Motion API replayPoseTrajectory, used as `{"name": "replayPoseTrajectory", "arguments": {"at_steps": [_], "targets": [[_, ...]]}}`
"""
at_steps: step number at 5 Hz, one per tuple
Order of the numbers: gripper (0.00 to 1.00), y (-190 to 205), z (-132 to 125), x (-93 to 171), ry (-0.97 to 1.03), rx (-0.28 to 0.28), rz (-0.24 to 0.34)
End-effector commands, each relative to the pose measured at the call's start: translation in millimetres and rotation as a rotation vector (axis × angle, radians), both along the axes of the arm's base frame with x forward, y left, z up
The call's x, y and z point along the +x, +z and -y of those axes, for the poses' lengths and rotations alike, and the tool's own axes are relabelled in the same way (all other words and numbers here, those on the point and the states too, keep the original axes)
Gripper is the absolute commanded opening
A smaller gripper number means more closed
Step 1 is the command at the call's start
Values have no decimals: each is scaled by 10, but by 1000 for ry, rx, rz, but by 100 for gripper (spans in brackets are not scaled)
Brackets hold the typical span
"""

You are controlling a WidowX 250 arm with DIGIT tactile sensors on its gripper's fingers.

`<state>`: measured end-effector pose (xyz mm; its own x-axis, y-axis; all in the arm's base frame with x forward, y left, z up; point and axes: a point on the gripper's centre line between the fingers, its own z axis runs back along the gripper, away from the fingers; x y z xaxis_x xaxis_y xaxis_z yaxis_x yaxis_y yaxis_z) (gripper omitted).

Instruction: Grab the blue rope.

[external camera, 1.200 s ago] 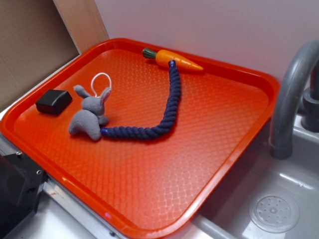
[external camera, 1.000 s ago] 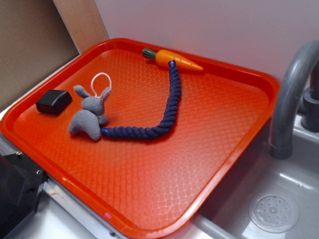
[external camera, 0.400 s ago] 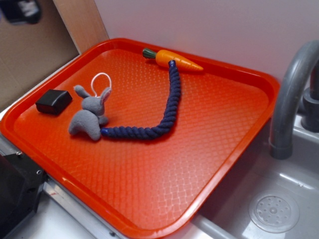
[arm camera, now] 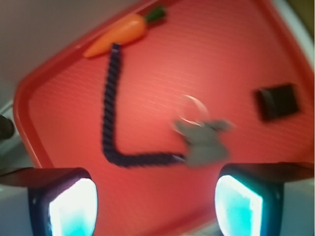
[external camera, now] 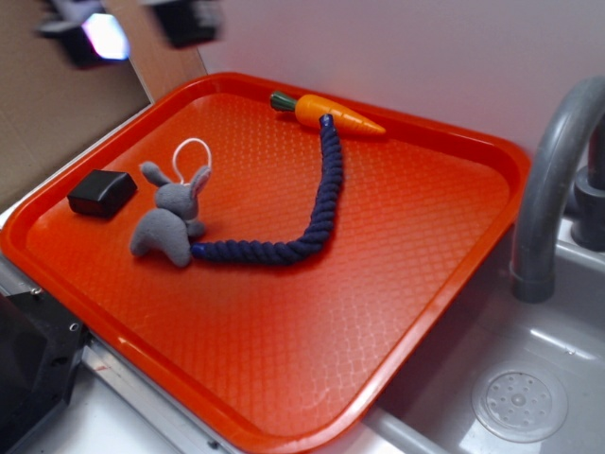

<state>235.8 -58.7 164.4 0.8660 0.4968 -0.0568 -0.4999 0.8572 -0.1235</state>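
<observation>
Red tray (external camera: 444, 274) carries the untouched blue rope (external camera: 317, 222); your hand (arm camera: 155, 201), fingers spread, hovers high at ten o'clock, grasp undone.

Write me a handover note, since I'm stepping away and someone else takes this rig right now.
Gripper: open, empty, high above the tray's far-left corner; blurred in the exterior view.
Rope: flat on the tray in a curve. One end touches the carrot at the far rim, the other meets the bunny.
Black box: left on the tray, apart from the rope.
Done: nothing; rope untouched.
Left: come down over the rope's free middle, close, lift.
</observation>
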Motion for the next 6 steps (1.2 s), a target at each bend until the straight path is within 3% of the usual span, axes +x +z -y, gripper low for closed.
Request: {"name": "replayPoseTrajectory", "arguments": {"at_steps": [1,3,5,6], "targets": [[100,-285,282,445,31,93,74],[100,-840,382,565,18,186,63],[100,-1294,347,574,-21,146,35],[100,-1427,365,547,-89,89,20]]}}
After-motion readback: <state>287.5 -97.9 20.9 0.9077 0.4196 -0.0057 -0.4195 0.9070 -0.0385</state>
